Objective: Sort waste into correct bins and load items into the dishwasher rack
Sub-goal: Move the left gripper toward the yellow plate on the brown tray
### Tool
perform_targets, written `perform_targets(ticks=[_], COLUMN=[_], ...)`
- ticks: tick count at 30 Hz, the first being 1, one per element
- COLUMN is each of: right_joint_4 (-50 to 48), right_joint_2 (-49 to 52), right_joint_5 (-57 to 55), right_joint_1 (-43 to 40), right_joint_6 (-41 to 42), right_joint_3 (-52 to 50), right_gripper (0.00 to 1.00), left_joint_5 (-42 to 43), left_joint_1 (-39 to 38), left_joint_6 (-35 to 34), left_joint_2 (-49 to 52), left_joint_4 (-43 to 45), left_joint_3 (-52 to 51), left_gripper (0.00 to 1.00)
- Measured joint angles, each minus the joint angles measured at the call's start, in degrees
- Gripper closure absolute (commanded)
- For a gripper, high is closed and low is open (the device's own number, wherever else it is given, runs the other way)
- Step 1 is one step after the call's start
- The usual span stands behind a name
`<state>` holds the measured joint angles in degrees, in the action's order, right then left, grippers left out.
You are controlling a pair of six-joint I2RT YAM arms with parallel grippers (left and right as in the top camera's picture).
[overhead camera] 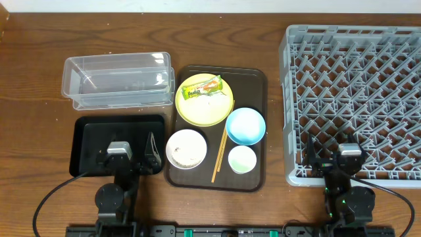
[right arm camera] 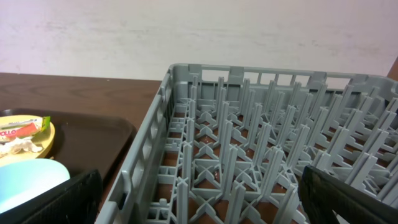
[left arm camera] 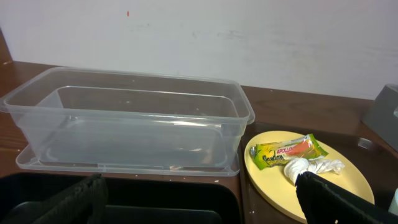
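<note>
Overhead view
Bench [overhead camera: 39, 131]: dark wood, seen from straight above.
Clear tub [overhead camera: 118, 80]: back left of the bench.
Black tray [overhead camera: 85, 131]: front left of the bench, just in front of the tub.
Left pincer [overhead camera: 127, 157]: over the black tray's middle, jaws spread wide, nothing between them.
Serving tray [overhead camera: 253, 82]: dark brown, in the middle of the bench.
Yellow plate [overhead camera: 209, 110]: in the serving tray's back left corner, with a snack wrapper [overhead camera: 202, 87] on its far side.
Blue bowl [overhead camera: 245, 126]: by the serving tray's right edge, just beside the plate.
White bowl [overhead camera: 186, 149]: in the serving tray's front left corner.
Cup [overhead camera: 241, 159]: in the front right corner.
Chopsticks [overhead camera: 219, 157]: slanting between white bowl and cup.
Dishwasher rack [overhead camera: 355, 85]: along the bench's right edge.
Right pincer [overhead camera: 348, 158]: over the rack's front edge, jaws wide apart, holding nothing.

Left wrist view
Fingers [left arm camera: 339, 202]: dark tips at both lower corners, far apart, gripping nothing.
Tub: straight ahead, beyond the black tray's far rim.
Tissue [left arm camera: 308, 167]: crumpled, white, on the plate, touching the wrapper's near side.

Right wrist view
Fingers: dark tips at both lower corners, wide apart.
Rack: grey pegs upright, filling most of the view.
Left margin: the serving tray's edge beside the rack wall, carrying blue bowl, plate and wrapper.
</note>
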<state>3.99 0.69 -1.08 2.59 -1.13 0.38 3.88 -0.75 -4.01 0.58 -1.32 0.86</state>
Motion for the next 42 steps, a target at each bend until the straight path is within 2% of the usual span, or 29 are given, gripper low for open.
perform_targets(ticks=[17, 24, 28, 34, 38, 42], right_joint_4=[0.00, 0.59, 4.59, 11.32, 14.19, 21.05], right_joint_2=[0.00, 0.17, 1.88, 9.88, 18.93, 30.34], right_joint_5=[0.04, -0.26, -0.96, -3.37, -3.89, -3.80], right_joint_1=[0.00, 0.00, 0.00, 0.00, 0.00, 0.00], right_joint_6=[0.00, 0.07, 1.70, 3.26, 3.56, 3.72], right_joint_3=[0.00, 0.09, 1.90, 9.88, 17.99, 27.26], right_gripper=[0.01, 0.01, 0.01, 0.01, 0.01, 0.01], left_joint_5=[-0.02, -0.04, 0.00, 0.00, 0.02, 0.11], left_joint_1=[0.00, 0.00, 0.00, 0.02, 0.00, 0.02], left_joint_6=[0.00, 0.00, -0.20, -0.46, -0.50, -0.66], left_joint_2=[0.48, 4.37, 8.00, 17.05, 24.81, 34.10], left_joint_4=[0.00, -0.07, -1.68, -8.07, -14.53, -23.96], left_joint_3=[0.00, 0.02, 1.09, 6.47, 15.19, 25.77], left_gripper=[0.01, 0.01, 0.01, 0.01, 0.01, 0.01])
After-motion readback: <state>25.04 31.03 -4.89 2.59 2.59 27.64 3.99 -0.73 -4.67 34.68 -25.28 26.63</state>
